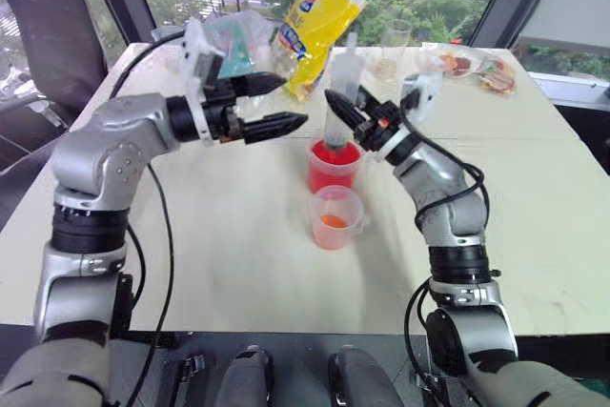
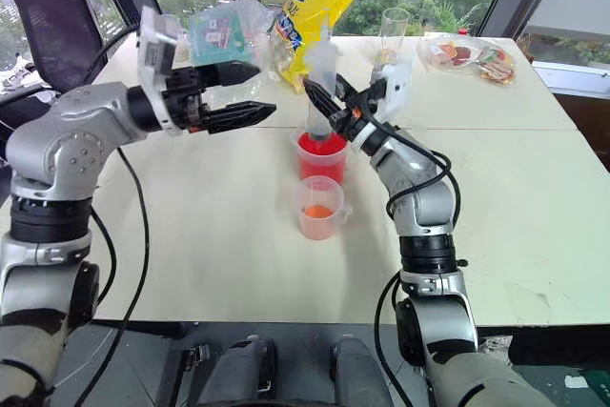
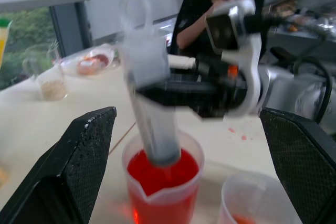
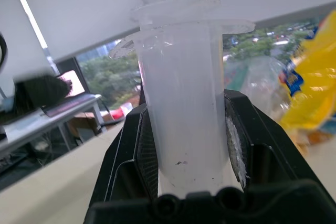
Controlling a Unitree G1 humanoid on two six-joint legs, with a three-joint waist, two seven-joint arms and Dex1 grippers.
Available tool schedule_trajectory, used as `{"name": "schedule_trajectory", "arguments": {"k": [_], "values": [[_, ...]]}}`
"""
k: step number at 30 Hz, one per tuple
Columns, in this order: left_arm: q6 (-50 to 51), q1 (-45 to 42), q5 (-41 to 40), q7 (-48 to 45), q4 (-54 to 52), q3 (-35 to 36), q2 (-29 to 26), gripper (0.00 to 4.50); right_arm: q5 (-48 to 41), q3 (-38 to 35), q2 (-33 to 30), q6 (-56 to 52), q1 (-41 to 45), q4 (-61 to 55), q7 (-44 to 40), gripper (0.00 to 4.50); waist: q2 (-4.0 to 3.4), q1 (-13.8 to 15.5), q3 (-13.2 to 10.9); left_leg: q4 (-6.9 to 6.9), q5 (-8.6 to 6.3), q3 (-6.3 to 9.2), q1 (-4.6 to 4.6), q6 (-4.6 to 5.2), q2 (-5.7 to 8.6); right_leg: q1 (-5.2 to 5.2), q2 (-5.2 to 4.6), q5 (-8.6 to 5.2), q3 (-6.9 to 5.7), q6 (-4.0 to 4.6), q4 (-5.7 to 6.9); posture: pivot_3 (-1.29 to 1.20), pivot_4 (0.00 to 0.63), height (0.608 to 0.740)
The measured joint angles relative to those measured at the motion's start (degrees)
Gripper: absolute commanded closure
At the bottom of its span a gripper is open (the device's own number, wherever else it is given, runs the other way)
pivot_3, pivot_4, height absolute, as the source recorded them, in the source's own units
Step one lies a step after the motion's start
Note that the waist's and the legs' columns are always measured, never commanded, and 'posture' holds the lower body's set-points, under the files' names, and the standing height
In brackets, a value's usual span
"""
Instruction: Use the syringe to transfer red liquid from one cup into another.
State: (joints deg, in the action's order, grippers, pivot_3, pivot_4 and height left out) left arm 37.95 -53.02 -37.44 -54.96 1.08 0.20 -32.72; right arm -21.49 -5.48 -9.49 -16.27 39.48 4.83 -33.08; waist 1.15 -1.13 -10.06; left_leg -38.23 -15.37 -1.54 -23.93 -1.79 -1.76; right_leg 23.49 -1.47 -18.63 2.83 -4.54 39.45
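The left gripper [image 1: 276, 105] hung above the desk [image 1: 210, 235], its claw spread wide and pointing across toward the syringe [image 1: 340, 92], touching nothing. Just right of it, the syringe stood nearly upright with its lower end down inside the larger cup [image 1: 335, 167], at the red liquid [image 3: 163, 167]. The right gripper [image 1: 350, 113] had its claw clamped on the barrel from the right. The larger cup sat near the middle of the desk; the smaller pinkish cup [image 1: 335, 217] stood just beside it, toward the near edge. A yellow bag [image 1: 322, 21] and a clear glass [image 1: 392, 48] stood by the far edge.
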Motion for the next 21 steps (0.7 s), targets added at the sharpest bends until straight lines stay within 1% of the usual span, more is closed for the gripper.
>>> {"name": "schedule_trajectory", "arguments": {"k": [4,8,12,21], "values": [[-2.75,-3.29,2.80,-1.38,5.55,-2.52,4.57,0.00,0.99,1.41,-0.05,2.51,-0.96,1.12,-0.24,3.12,0.00,-0.14,0.00,0.00,0.03,-0.01,0.00,-0.05,-0.01,0.02,0.02,0.00,0.02,0.00,0.01,0.00,0.150,0.740],[-5.01,-5.74,4.97,-2.88,10.24,-3.92,7.31,0.00,1.22,2.10,-0.20,3.31,-1.13,1.62,-0.28,3.12,0.00,-0.13,0.00,0.01,0.10,0.00,0.00,-0.17,-0.02,0.03,0.03,0.00,0.02,0.00,0.02,0.00,0.150,0.740],[-7.27,-8.49,7.04,-4.08,13.99,-4.00,9.56,0.00,1.64,2.66,-0.47,4.00,-1.30,1.68,-0.55,3.12,0.00,-0.01,0.00,0.01,0.09,0.00,0.00,-0.16,-0.01,0.02,0.02,0.00,0.02,0.00,0.01,0.00,0.150,0.740],[-9.01,-10.47,9.98,-6.38,19.31,-4.19,13.45,0.00,2.21,3.78,-0.60,4.62,-2.37,1.90,-1.23,3.12,0.00,-0.02,0.00,0.01,0.09,0.00,0.00,-0.16,-0.01,0.02,0.02,0.00,0.02,0.00,0.01,0.00,0.150,0.740]]}}
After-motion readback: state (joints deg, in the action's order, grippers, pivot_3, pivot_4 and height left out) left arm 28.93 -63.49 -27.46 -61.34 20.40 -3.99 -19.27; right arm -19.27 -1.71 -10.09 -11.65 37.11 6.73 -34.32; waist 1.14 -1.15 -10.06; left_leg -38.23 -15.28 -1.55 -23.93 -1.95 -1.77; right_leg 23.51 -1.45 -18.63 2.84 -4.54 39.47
